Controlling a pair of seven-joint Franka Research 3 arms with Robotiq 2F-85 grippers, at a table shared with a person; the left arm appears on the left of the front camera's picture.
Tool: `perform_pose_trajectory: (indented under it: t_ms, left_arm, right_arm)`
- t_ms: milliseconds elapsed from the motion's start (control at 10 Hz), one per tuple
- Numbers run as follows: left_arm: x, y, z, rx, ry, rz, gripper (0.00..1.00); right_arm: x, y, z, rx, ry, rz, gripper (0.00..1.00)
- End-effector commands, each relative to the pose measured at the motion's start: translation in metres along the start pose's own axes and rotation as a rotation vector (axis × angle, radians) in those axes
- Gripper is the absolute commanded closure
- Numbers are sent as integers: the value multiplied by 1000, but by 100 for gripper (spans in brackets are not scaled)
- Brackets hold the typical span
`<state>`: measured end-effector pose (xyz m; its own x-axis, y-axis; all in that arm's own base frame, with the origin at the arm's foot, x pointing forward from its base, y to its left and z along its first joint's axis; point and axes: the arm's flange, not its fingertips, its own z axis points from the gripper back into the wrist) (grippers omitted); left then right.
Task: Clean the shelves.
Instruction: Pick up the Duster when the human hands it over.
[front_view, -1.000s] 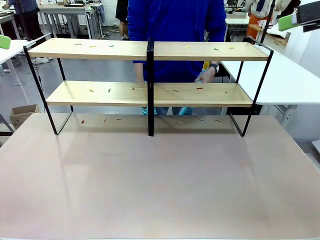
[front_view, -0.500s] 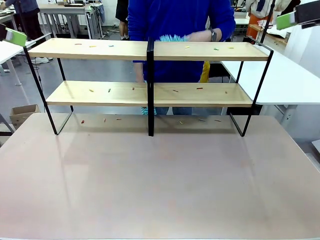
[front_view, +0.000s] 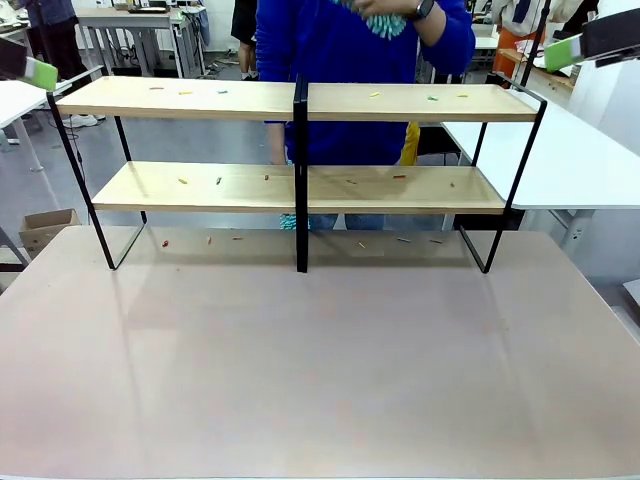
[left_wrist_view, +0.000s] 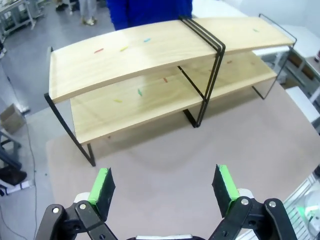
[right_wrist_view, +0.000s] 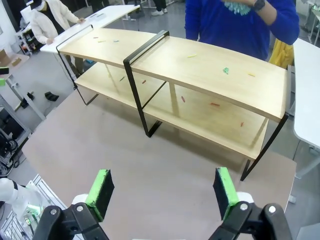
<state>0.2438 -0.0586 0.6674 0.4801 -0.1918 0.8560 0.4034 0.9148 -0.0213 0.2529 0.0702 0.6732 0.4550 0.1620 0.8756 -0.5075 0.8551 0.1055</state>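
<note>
Pale tabletop (front_view: 320, 380) stretches bare beneath both arms. Left gripper (left_wrist_view: 164, 186) and right gripper (right_wrist_view: 161, 189) hang high, jaws wide apart, holding nothing. Beyond them the shelves (front_view: 400, 188) stand across the table's far side, with coloured scraps (right_wrist_view: 226, 70) strewn over both boards. Behind, a person (front_view: 350, 60) lifts a teal duster (front_view: 380, 22) to chest height. A descending gripper could clip the thin black frame (front_view: 515, 180) or centre post (front_view: 300, 170), or meet the person's arm. Room is generous in front. Between the boards it looks tight.
</note>
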Motion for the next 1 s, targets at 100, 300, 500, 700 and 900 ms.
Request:
perform_pose_trajectory:
  t_ms: [100,300,500,700,900]
  left_arm:
    - [-3,-25,-2,60,6,28,0]
    - [3,-47,-7,77,5,-12,0]
    - [7,-64,-13,93,14,-63,0]
    - [7,-66,-17,93,33,-76,0]
    - [9,-69,-19,90,37,-78,0]
  right_arm:
    - [0,-14,-4,36,-15,19,0]
    - [-2,-19,-4,41,-13,15,0]
    - [-4,-23,-5,48,-8,13,0]
    - [-5,-23,-3,46,-9,15,0]
    - [-5,-23,-4,41,-6,16,0]
